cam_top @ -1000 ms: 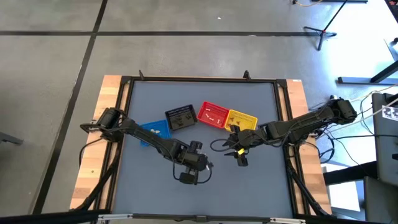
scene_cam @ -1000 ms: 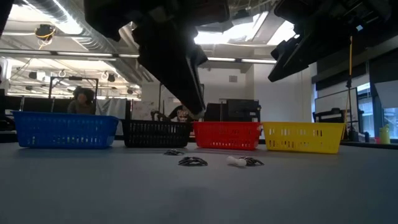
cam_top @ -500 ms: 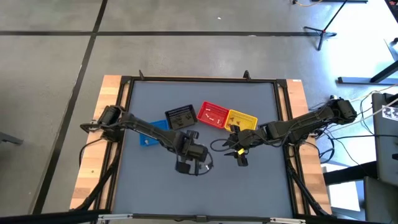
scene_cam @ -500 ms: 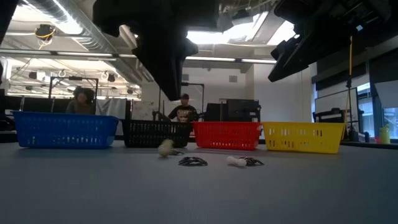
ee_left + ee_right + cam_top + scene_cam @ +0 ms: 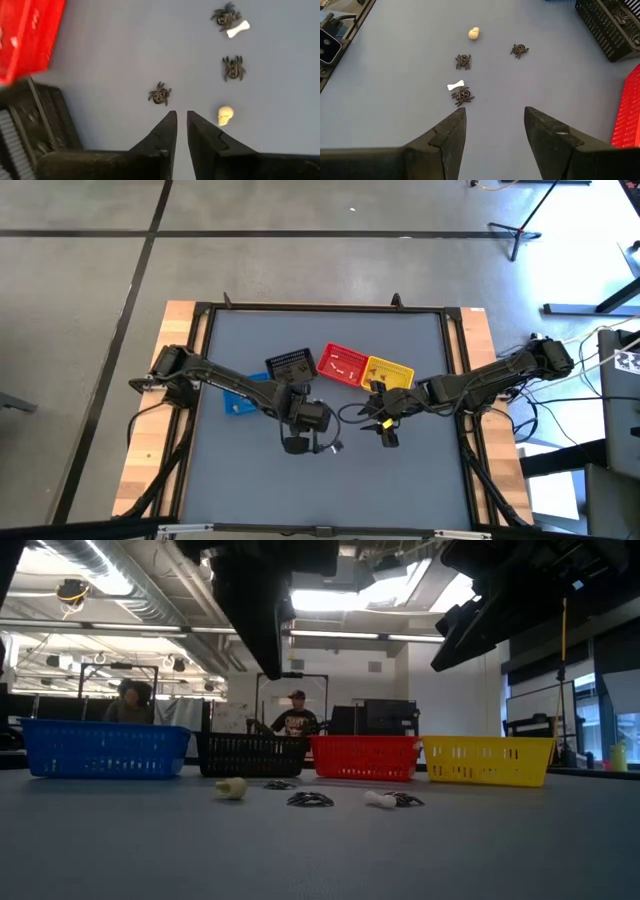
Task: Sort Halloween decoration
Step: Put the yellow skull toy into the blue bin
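The Halloween decoration lies loose on the grey table: a cream skull, a white bone and three black spiders. My left gripper hangs above them, pointing steeply down. Its fingers are drawn together to a narrow slit with nothing between them, and the skull rests on the table just beside them. My right gripper waits open and raised, closer to the yellow basket.
Four small baskets stand in a row behind the trinkets: blue, black, red and yellow. Bare grey table lies in front of the trinkets. People stand in the room beyond the table.
My left gripper has risen from the table and drawn toward the far edge, tipping to point more steeply down. The skull, unseen a second ago, came out beneath it. It has rolled along the table away from the spiders and now lies still in front of the black basket.
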Robot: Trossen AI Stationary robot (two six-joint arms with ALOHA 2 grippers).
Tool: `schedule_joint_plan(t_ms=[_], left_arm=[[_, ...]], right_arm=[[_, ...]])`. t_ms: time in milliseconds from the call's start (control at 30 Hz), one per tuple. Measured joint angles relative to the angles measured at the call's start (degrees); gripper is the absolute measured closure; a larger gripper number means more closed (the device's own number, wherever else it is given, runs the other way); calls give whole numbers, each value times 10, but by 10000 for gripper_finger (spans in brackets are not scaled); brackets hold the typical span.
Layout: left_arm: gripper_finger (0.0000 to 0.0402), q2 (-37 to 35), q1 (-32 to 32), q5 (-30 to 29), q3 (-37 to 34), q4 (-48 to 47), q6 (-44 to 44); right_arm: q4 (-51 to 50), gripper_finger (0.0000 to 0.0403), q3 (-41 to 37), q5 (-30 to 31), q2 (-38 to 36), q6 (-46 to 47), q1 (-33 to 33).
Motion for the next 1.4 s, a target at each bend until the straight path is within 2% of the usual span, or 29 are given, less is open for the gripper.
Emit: schedule_joint_plan(t_ms=[133,233,500,700,900,1167,1400], left_arm=[[361,0,1,23,0,0,-73],[343,2,-2,48,0,1,-105],[279,17,-41,50,-1,11,-170],[265,34,-78,47,-1,32,-206],[264,60,-105,13,-1,44,-203],[264,104,-100,-19,-1,46,-162],[264,131,-90,-16,-1,38,-156]], right_arm=[[0,203,0,0,0,0,0],[0,203,0,0,0,0,0],[0,203,0,0,0,0,0],[0,203,0,0,0,0,0],[2,203,0,0,0,0,0],[3,203,0,0,0,0,0],[3,203,0,0,0,0,0]])
